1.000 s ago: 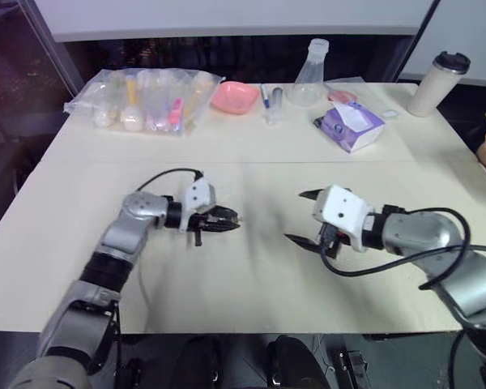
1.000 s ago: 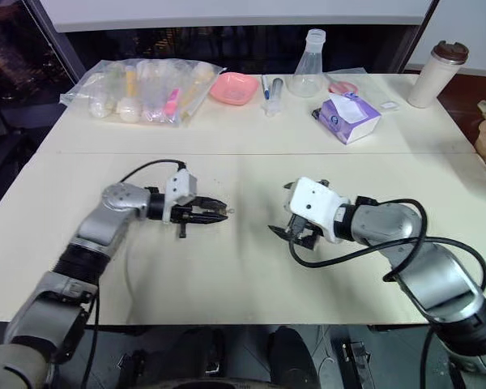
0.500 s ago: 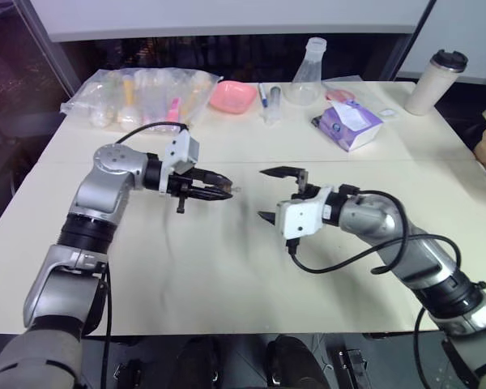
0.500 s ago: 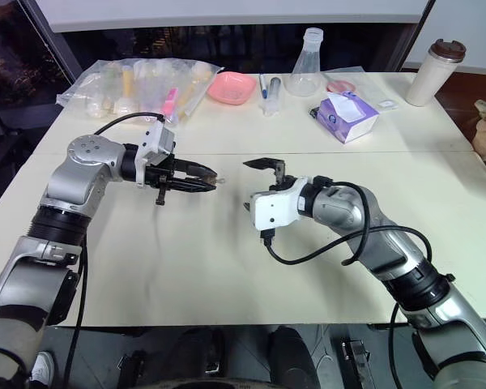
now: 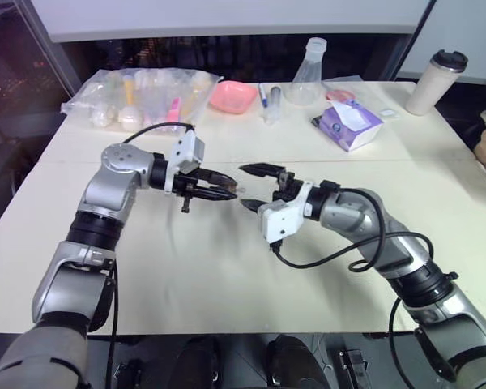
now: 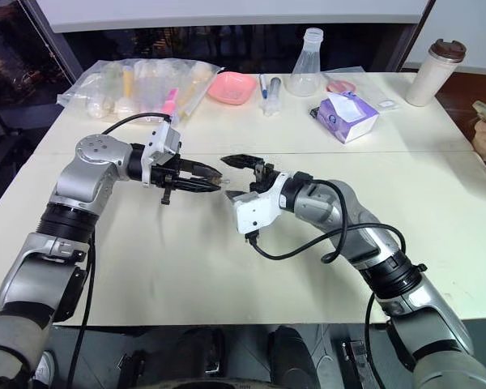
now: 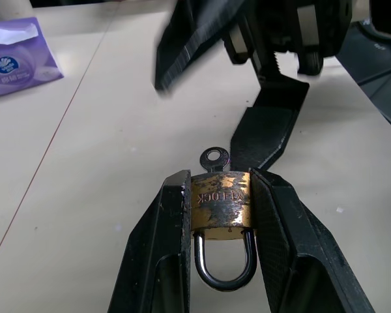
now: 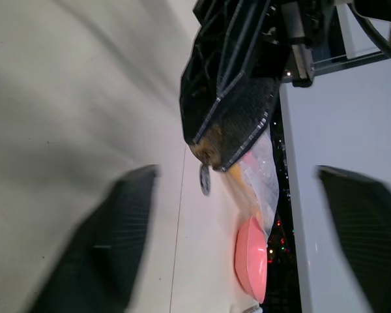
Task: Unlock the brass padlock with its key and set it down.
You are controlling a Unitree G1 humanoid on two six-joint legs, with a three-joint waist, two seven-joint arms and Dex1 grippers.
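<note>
Above the pale, matte tabletop [image 5: 227,275], the left gripper [image 7: 218,215] is clamping the brass padlock [image 7: 220,207] between its two black ridged fingers [image 7: 166,261]. The tarnished yellow body is sitting squarely between the finger pads, its thin silvery U-shaped shackle [image 7: 224,264] curving back toward the wrist, and a small round-headed key [image 7: 214,157] is poking out past the fingertips. Just to the right, the right gripper [image 5: 254,186] is facing it with fingers spread apart, grasping nothing, straddling the key end without touching.
</note>
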